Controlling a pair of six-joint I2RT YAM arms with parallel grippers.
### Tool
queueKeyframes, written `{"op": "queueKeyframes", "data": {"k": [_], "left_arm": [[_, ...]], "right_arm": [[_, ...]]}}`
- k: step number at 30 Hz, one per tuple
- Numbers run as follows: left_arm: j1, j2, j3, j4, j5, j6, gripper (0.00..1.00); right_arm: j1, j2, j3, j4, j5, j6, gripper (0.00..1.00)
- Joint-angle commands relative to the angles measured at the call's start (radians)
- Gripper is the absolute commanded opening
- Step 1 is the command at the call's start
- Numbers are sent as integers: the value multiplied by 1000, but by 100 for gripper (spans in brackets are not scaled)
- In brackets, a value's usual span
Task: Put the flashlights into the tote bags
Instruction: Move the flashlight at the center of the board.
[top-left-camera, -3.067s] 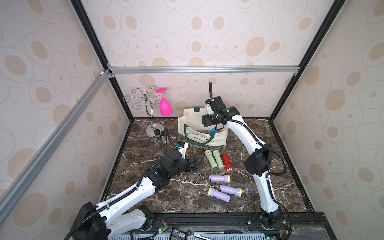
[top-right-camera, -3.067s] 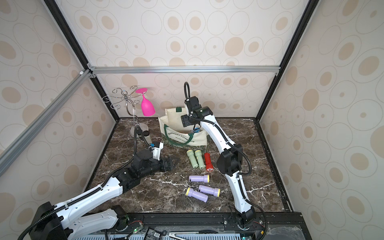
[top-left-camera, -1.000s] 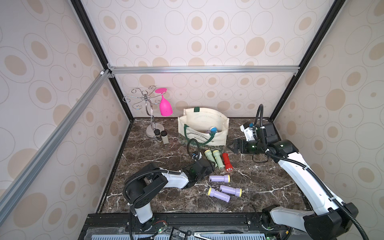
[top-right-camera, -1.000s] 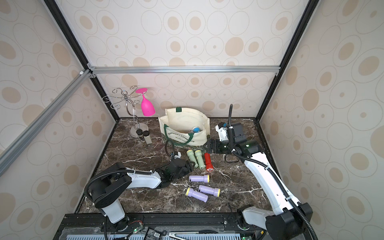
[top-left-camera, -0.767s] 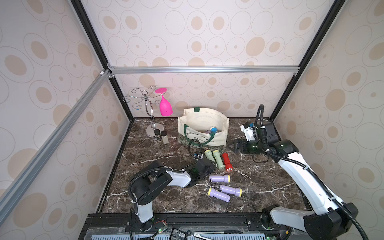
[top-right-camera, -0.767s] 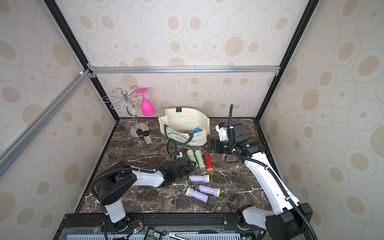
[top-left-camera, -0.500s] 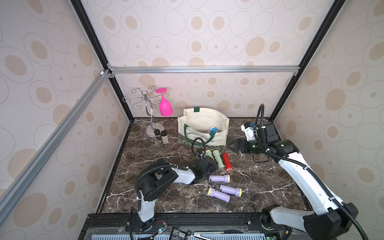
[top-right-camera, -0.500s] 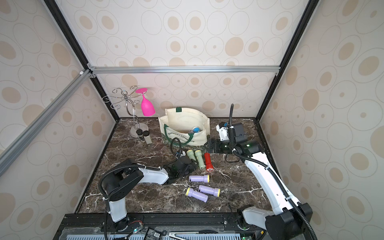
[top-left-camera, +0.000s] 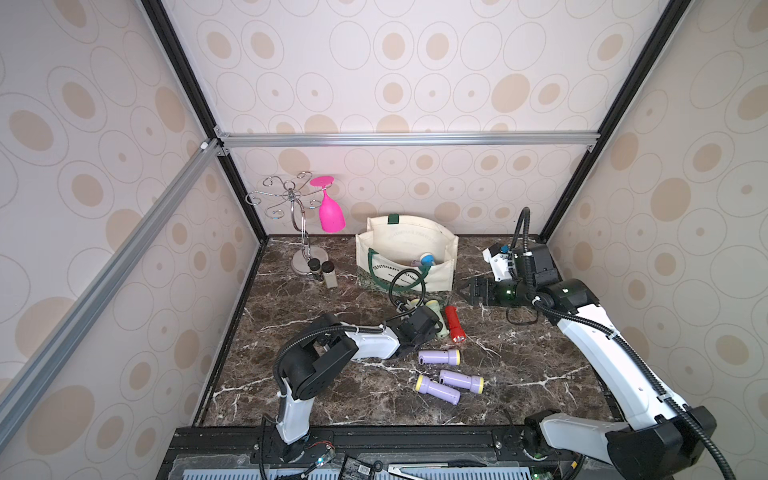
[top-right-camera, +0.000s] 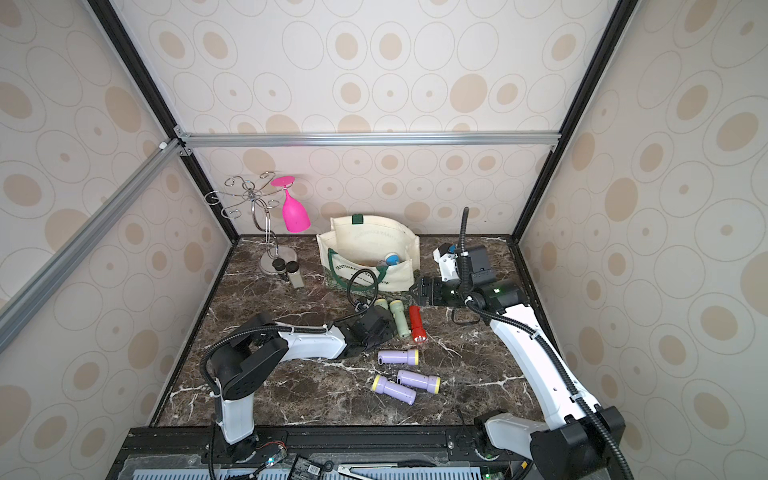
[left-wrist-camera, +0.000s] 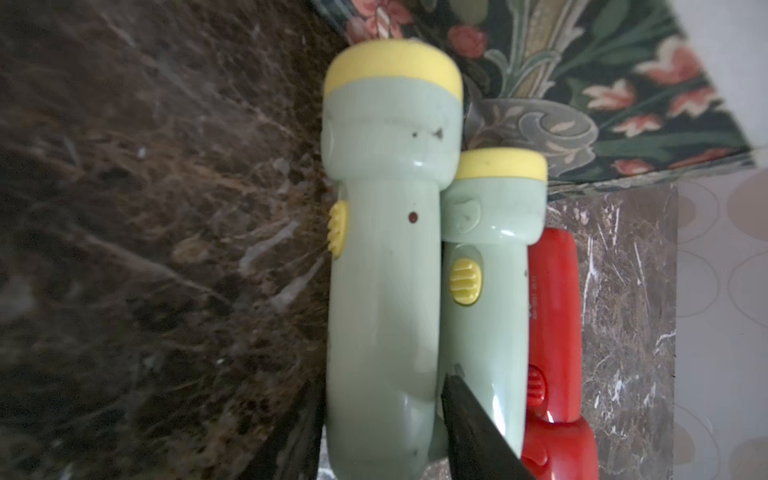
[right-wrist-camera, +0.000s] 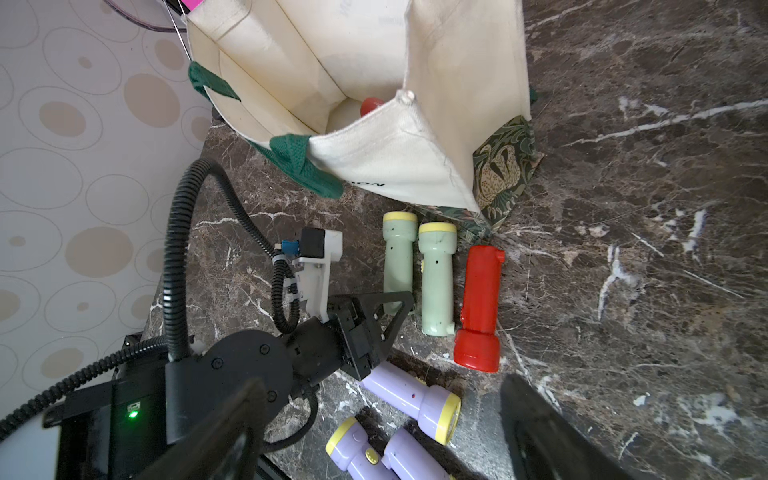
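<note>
In front of the tote bag (top-left-camera: 399, 243) (top-right-camera: 365, 245), on the dark marble table (top-left-camera: 332, 395), six flashlights lay on their sides. Closest to the bag's patterned base band were two w/ yellow heads turned toward the bag: the pale green flashlight (left-wrist-camera: 382, 270) (right-wrist-camera: 397, 257) & the second pale green flashlight (left-wrist-camera: 486, 316) (right-wrist-camera: 436, 282), side by side and touching. Just beside the second one, on the side away from the first, lay the red flashlight (top-left-camera: 453, 328) (right-wrist-camera: 478, 303), w/ its wide head pointing away from the bag. Further from the bag than those were three lilac flashlights (top-left-camera: 440, 356) (top-left-camera: 461, 380) (top-left-camera: 436, 390), close together.

The L gripper (left-wrist-camera: 382, 390) (top-left-camera: 432, 323) was low at the tail end of the pale green flashlight. One finger lay against each side of it, one of them wedged btw the two green bodies, so it was pinching that flashlight, which was resting on the marble.

The R gripper (top-left-camera: 463, 291) stood near the bag's end, its jaws spread wide w/ nothing btw them.

Inside the bag's open mouth a blue flashlight (top-left-camera: 428, 259) (top-right-camera: 391, 259) showed, & the right wrist view showed something red (right-wrist-camera: 371, 106) deeper in.

On the bag's other side, away from the R gripper, stood a wire rack (top-left-camera: 297, 216) w/ a pink glass (top-left-camera: 330, 212) hanging on it, & two dark-capped jars (top-left-camera: 322, 268) at its foot.
</note>
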Motion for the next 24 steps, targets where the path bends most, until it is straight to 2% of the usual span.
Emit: {"op": "queueKeyframes", "data": {"k": [1,7,19,24], "left_arm": [[-7,0,-38,-200,-53,10,45],[-13,-67,-119,-172,-57,3,31],[-42,-223,-235,-207,-91,-9,25],[-37,-210,-233,-284,-131,6,25]], "right_arm": [[-5,-26,9,-8,-4,-13,90],[-7,-31,11,-11,-1,-13,89],[-7,-44,5,-7,-8,-9,90],[-7,-35,5,3,-28,-1,90]]}}
